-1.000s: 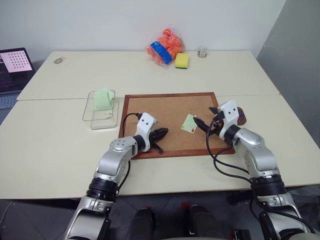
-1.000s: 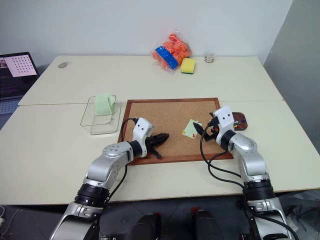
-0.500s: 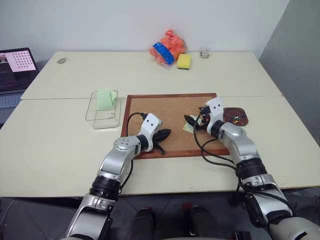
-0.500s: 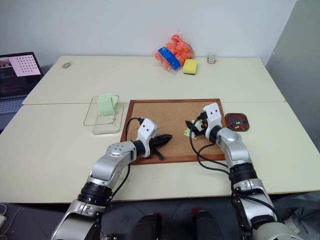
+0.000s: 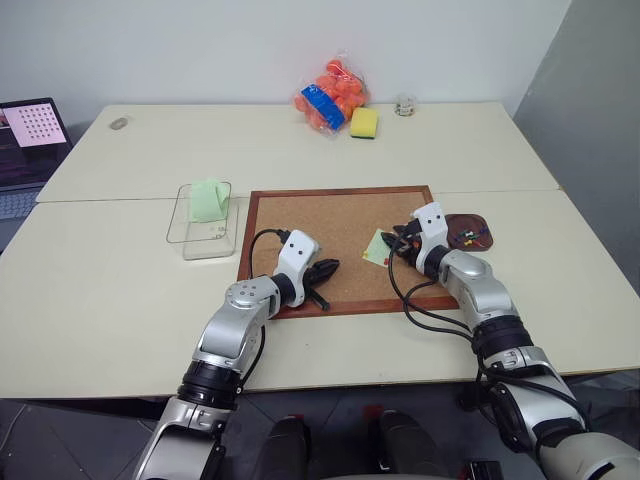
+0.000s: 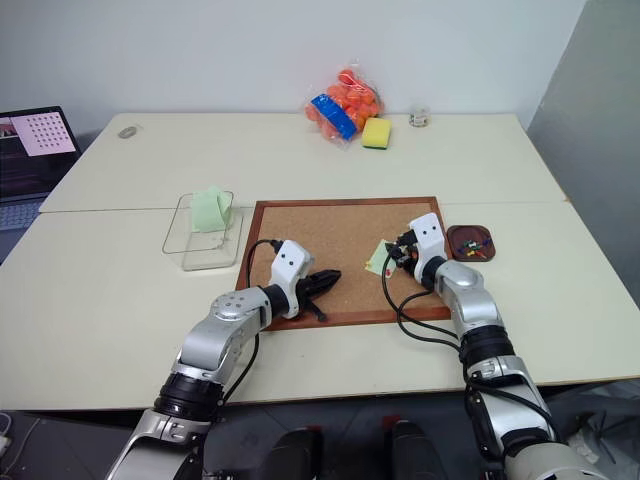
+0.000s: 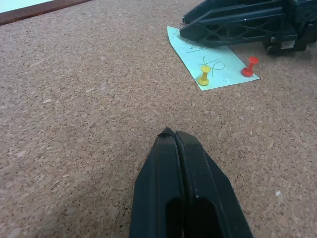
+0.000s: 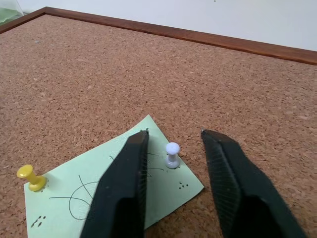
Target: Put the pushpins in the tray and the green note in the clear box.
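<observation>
A pale yellow-green square paper note [image 8: 114,193] bearing thin black pen scribbles lies on the speckled brown cork board [image 5: 330,215] with its reddish wood frame. Yellow [image 8: 30,178], whitish [image 8: 172,154] and red [image 7: 249,66] plastic pushpins stand on it. The cream bench [image 5: 100,290] carries a dark reddish-brown wooden tray [image 5: 470,232] holding multicoloured pins.

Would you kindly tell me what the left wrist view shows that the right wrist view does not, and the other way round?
Left wrist view, not the right: the shut left gripper, a red pushpin at the note's corner, and the right gripper seen from the side. Right wrist view, not the left: a pale pushpin standing in the open right gripper's gap. Both: the green note, the yellow pushpin in it, and the cork board.
</observation>
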Robot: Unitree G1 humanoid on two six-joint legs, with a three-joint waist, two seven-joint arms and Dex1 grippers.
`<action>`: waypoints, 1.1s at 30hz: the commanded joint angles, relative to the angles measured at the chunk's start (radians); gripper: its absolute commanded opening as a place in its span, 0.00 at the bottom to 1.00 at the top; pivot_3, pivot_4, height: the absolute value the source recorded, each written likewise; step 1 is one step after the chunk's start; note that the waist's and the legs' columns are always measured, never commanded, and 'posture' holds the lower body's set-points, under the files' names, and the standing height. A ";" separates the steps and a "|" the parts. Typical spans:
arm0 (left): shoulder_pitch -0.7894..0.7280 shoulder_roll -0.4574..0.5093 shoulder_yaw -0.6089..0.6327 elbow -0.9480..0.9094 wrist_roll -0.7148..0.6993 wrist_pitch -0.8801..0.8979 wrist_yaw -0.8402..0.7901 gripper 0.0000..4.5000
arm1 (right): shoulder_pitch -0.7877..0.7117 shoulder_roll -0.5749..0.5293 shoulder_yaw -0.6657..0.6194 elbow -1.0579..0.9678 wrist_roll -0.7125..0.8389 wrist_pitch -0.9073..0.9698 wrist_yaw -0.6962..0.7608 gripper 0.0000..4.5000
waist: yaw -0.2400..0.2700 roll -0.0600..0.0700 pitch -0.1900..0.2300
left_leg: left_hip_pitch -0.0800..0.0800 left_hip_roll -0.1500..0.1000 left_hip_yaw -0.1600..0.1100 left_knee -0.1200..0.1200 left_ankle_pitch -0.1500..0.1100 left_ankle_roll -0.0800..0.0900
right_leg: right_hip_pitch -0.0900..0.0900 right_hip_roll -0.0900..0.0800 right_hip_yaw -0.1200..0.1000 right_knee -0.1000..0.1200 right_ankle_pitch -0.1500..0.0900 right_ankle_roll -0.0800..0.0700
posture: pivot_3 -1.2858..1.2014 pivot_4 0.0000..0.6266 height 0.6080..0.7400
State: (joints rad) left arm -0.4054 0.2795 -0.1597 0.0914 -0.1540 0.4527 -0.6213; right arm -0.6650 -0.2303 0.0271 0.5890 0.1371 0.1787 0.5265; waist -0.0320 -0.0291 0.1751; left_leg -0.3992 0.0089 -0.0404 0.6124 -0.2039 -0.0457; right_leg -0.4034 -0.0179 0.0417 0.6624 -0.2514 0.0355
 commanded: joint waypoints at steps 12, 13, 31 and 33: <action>0.037 0.000 -0.022 0.039 0.019 0.039 0.012 0.00 | 0.011 -0.005 -0.058 -0.117 0.046 -0.133 0.031 0.01 | 0.000 0.000 0.000 | 0.000 0.000 0.000 0.000 0.000 0.000 | 0.000 0.000 0.000 0.000 0.000 0.000 | 0.52 0.24 1.00; 0.034 0.000 -0.020 0.038 0.019 0.041 0.013 0.00 | 0.016 -0.007 -0.065 -0.144 0.058 -0.134 0.038 0.01 | 0.001 0.000 0.000 | 0.000 0.000 0.000 0.000 0.000 0.000 | 0.000 0.000 0.000 0.000 0.000 0.000 | 0.52 0.24 1.00; 0.029 -0.001 -0.023 0.025 0.013 0.048 0.014 0.00 | 0.052 -0.079 -0.212 -0.281 0.051 0.016 -0.208 0.01 | 0.001 0.001 -0.001 | 0.000 0.000 0.000 0.000 0.000 0.000 | 0.000 0.000 0.000 0.000 0.000 0.001 | 0.52 0.24 1.00; 0.030 -0.002 -0.024 0.024 0.012 0.050 0.013 0.00 | 0.049 -0.105 -0.230 -0.243 0.029 0.028 -0.263 0.01 | 0.001 0.001 -0.001 | 0.000 0.000 0.000 0.000 0.000 0.000 | 0.000 0.000 0.000 0.000 0.000 0.001 | 0.52 0.24 1.00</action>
State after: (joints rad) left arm -0.4024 0.2726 -0.1601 0.0813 -0.1537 0.4664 -0.6028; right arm -0.5934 -0.3061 -0.1590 0.3318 0.1890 0.2011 0.3332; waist -0.0310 -0.0284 0.1742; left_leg -0.3990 0.0088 -0.0401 0.6125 -0.2039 -0.0457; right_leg -0.4035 -0.0178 0.0420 0.6629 -0.2517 0.0362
